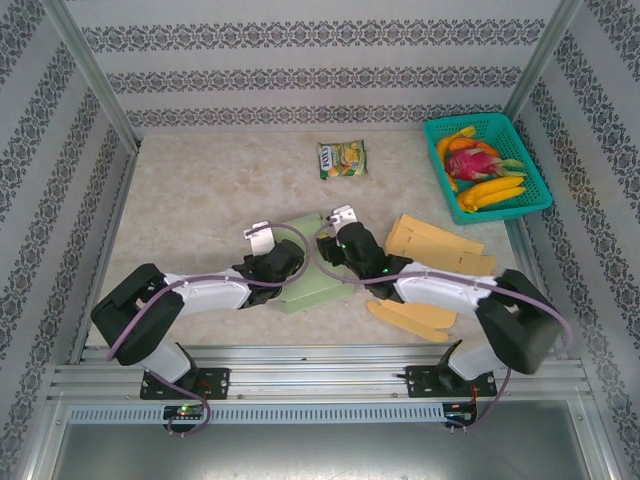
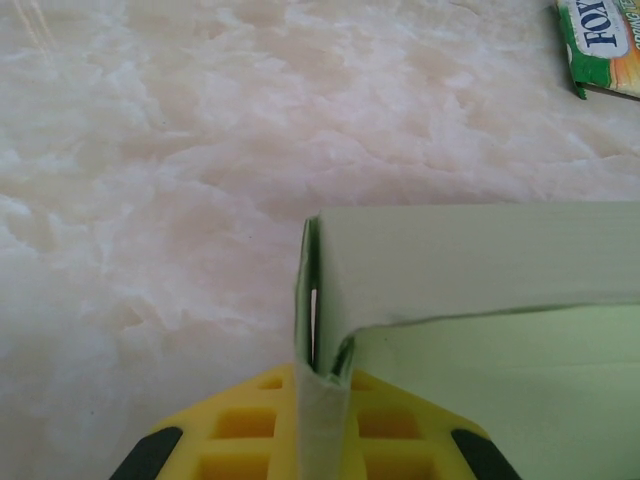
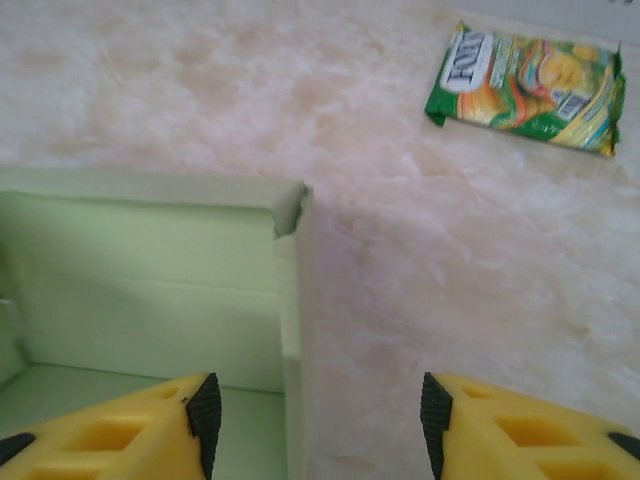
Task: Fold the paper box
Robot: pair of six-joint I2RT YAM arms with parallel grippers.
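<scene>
Overhead: pale green paper box (image 1: 318,290) at frame centre, left gripper (image 1: 293,268) on its left edge, right gripper (image 1: 328,250) at its upper right. Snack packet (image 1: 343,159) above, teal fruit basket (image 1: 470,119) upper right, tan cardboard pieces (image 1: 435,245) right of the box.

Left wrist: left gripper (image 2: 320,385) at bottom centre, jaws pressed together, pinching a corner wall of the paper box (image 2: 470,260).

Right wrist: right gripper (image 3: 320,425) jaws spread, straddling the side wall of the paper box (image 3: 150,270) at lower left; snack packet (image 3: 525,90) upper right.

Overhead camera looks down; both close, forward-facing wrist cameras share the snack packet (image 3: 525,88).
</scene>
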